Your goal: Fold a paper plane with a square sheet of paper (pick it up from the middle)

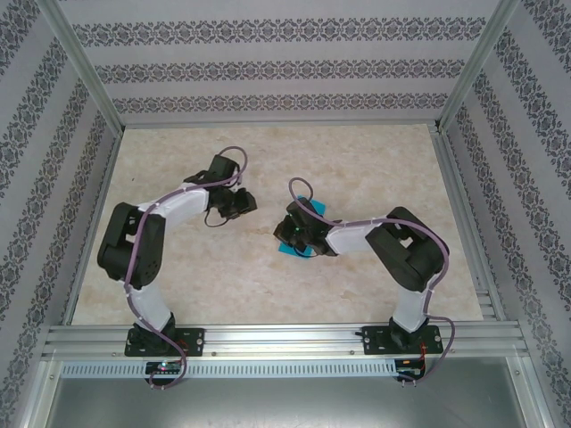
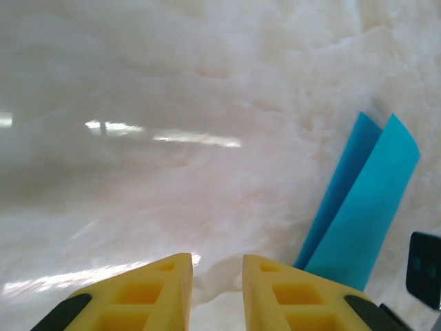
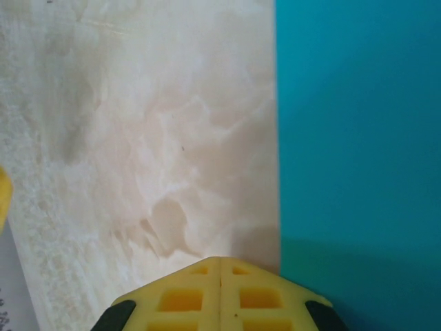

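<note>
- Left gripper (image 2: 217,276): yellow fingers (image 2: 155,289) slightly parted, with nothing between them. It hovers over bare table (image 2: 172,103), clear of the paper.
- Right gripper (image 3: 220,286): yellow fingers pressed together, tip at the paper's edge. Contact with the sheet cannot be told.
- Square sheet of paper (image 2: 358,214): teal-blue, near the table's centre.
  - Top view: at 4 o'clock from the left gripper, mostly under the right gripper.
  - Left wrist view adds the fold: two layers parting, creased edge running toward 1 o'clock, at 3 o'clock of the fingers.
  - Right wrist view adds a flat teal face on the 3 o'clock side, its straight edge running 12 to 6.
</note>
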Robot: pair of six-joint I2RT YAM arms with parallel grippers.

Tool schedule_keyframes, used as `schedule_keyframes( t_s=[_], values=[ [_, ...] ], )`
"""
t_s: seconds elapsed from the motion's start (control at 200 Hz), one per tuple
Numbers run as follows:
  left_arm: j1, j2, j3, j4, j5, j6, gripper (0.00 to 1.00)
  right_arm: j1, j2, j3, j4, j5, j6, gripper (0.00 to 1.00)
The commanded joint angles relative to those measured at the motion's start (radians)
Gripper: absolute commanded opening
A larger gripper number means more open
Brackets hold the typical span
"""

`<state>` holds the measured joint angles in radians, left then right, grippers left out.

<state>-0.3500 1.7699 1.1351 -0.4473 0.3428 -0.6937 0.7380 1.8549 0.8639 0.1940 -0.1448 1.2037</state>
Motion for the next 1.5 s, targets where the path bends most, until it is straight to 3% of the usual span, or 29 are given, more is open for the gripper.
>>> schedule_keyframes(
  t_s=[0.0,0.205,0.345,0.495,0.874,1.324,1.494],
  values=[
    [0.019,-0.054,-0.052,0.019,-0.016,-0.007,0.26,0.002,-0.033,0.049,-0.01,0.044,-0.001,0.03],
    [0.025,-0.091,-0.094,0.014,-0.006,0.015,0.27,-0.038,-0.178,0.029,-0.195,0.055,-0.107,0.1],
    [0.026,-0.098,-0.101,0.015,0.001,0.024,0.28,-0.045,-0.262,0.027,-0.473,0.112,-0.185,0.2],
    [0.026,-0.098,-0.106,0.02,0.002,0.025,0.28,-0.02,-0.289,0.016,-0.616,0.12,-0.178,0.24],
    [0.025,-0.096,-0.109,0.013,0.003,0.047,0.28,0.026,-0.101,0.057,-0.525,0.031,-0.086,0.11],
    [0.025,-0.1,-0.133,0.025,0.03,0.043,0.28,0.019,0.068,0.235,-0.386,0.027,0.002,0.11],
    [0.015,-0.109,-0.139,0.035,0.067,0.04,0.27,-0.008,0.0,0.265,-0.362,0.02,-0.067,0.15]
  ],
)
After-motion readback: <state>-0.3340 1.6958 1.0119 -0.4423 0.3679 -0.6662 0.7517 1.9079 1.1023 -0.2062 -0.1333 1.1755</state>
